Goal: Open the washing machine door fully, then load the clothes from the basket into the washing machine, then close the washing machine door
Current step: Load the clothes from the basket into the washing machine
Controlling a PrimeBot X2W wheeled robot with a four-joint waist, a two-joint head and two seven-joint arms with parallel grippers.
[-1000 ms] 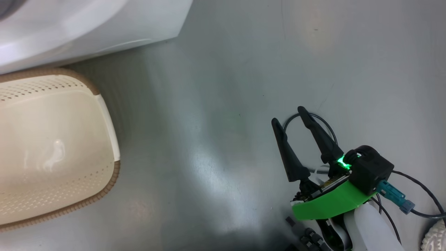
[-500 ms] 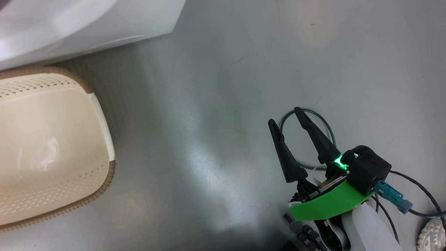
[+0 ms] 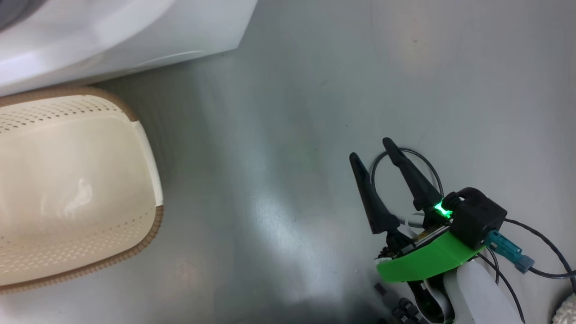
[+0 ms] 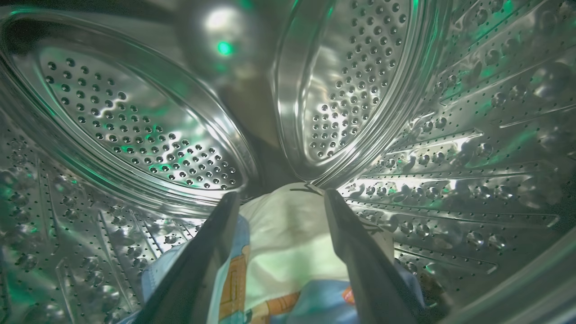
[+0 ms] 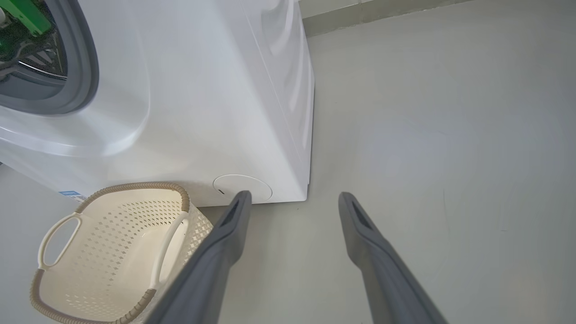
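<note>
One washing machine [image 5: 216, 90] stands on the grey floor [image 5: 427, 135], its steel drum [image 4: 450, 135] holding the clothes [image 4: 292, 243], which lie heaped at the bottom. You will find the basket [image 5: 135, 211] just beside the machine's front, bare bottom showing. Your left gripper [image 4: 280, 194], inside the drum, is released, fingers spread over the clothes. Your right gripper [image 3: 370, 148] hangs unclenched above the floor.

grey floor [image 3: 288, 135] under basket [image 3: 90, 148] and washing machine [image 3: 135, 31]

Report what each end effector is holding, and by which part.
Nothing is held. The left end effector stands open over the clothes in the drum; the right end effector is open above the floor.
</note>
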